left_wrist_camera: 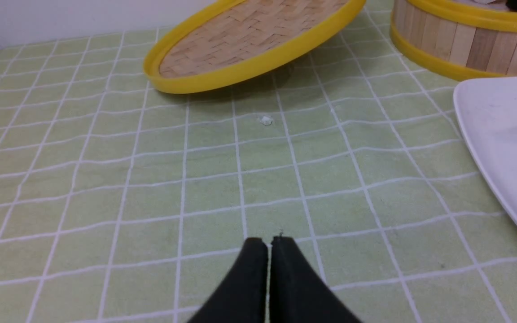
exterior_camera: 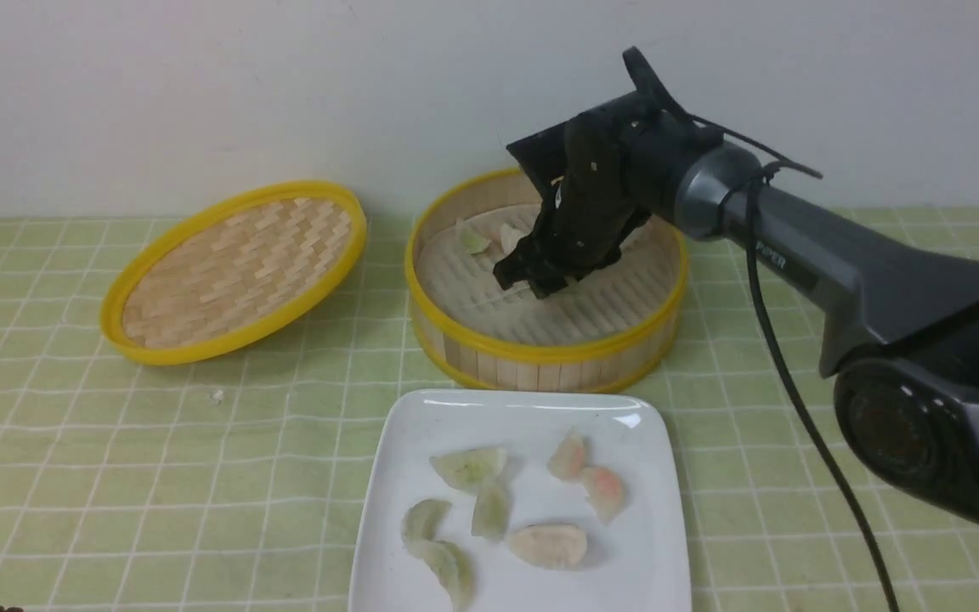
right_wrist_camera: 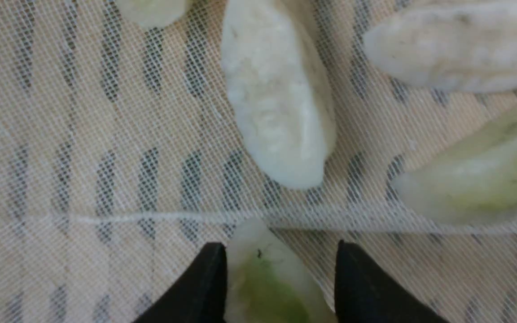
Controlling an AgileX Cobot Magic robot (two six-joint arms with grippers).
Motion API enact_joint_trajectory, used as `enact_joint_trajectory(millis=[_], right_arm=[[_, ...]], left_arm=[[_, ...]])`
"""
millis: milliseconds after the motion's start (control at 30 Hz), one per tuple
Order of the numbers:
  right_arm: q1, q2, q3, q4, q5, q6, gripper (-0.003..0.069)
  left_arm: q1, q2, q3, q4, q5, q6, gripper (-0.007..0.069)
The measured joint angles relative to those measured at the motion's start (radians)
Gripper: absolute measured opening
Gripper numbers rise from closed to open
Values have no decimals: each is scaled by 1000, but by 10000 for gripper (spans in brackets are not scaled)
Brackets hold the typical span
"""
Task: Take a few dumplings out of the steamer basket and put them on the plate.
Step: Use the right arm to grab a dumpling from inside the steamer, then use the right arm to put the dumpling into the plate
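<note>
Between the black fingertips of the right gripper (right_wrist_camera: 278, 246) lies a pale green half-moon dumpling (right_wrist_camera: 267, 287), flat on the white mesh liner (right_wrist_camera: 83, 134). The jaws are partly drawn in on either side of it, with one finger against its skin; whether they already pinch it cannot be told. Four more dumplings lie around it on the liner: a long cream dumpling (right_wrist_camera: 276, 103), a second cream one (right_wrist_camera: 456, 45), a green one (right_wrist_camera: 474, 179) and the edge of a fifth (right_wrist_camera: 151, 6). That makes five counted in the round bamboo steamer basket with yellow rims (exterior_camera: 540, 361), which stands toward the tabletop's far edge, about midway along it.

Just in front of the basket, at the near edge, the glossy white square plate (exterior_camera: 404, 442) holds what look like seven dumplings. Four greenish ones (exterior_camera: 468, 466) lie on its left half, and three pinkish-orange or cream ones (exterior_camera: 604, 493) on its right. One shallow woven-bamboo lid with a yellow rim (exterior_camera: 234, 268) sits tilted toward the far left corner.

The left gripper (left_wrist_camera: 267, 240) is closed and empty, tips together, low over the green checked tablecloth (left_wrist_camera: 106, 179).

The step in hand appears to be picking another dumpling from the basket. The next move probably calls for a gentle squeeze on the soft skin, a lift clear of the basket wall and a carry to a bare patch of plate.
</note>
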Motion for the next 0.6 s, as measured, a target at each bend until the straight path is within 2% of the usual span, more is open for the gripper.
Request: enact_joint_trajectory(millis=[167,333,467,600], right_arm=[[-1,-91,0,51,115,2,278],[2,-195,51,121,135,-6,271],[41,-340,256,202,136,-14,271],[111,-435,439,218,138,-18,271]], left_arm=[[0,0,0,0,0,0,-6],[0,0,0,0,0,0,-6],[0,0,0,0,0,0,-6],[0,0,0,0,0,0,-6]])
